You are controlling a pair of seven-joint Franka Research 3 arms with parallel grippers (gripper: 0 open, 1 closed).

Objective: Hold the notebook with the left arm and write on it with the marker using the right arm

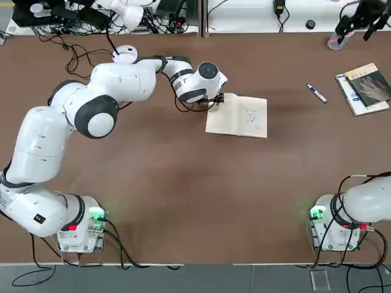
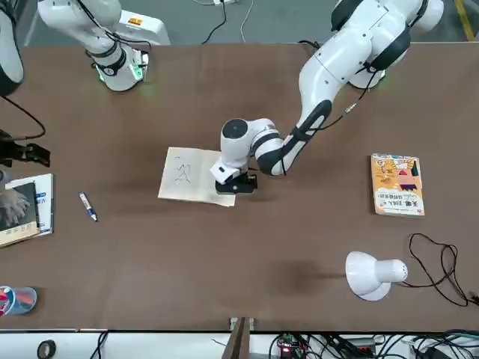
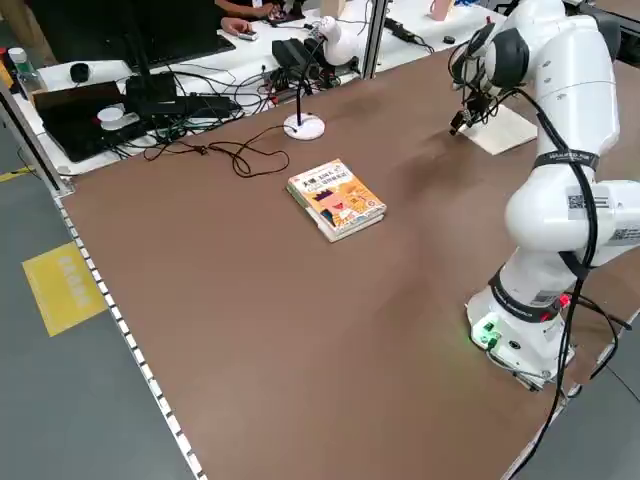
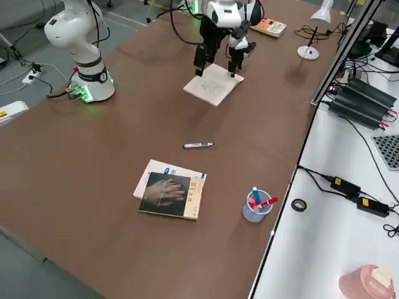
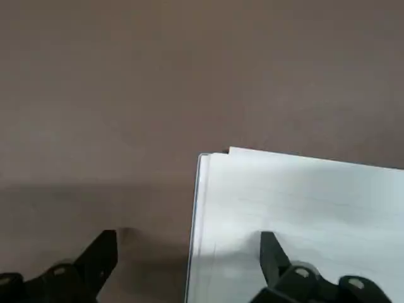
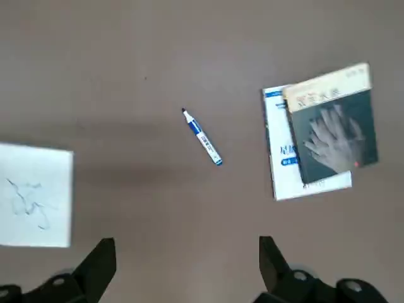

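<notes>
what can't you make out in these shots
- right gripper, top view: partly cut off by the picture's edge
- scribble on the notebook: too faint to read in the top view
- small lettering on the marker, right wrist view: too small to read

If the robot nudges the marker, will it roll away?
Probably a little: the marker has a slim, rounded barrel and lies on its side on bare table. It looks stiff and likely light, being so thin.
</notes>
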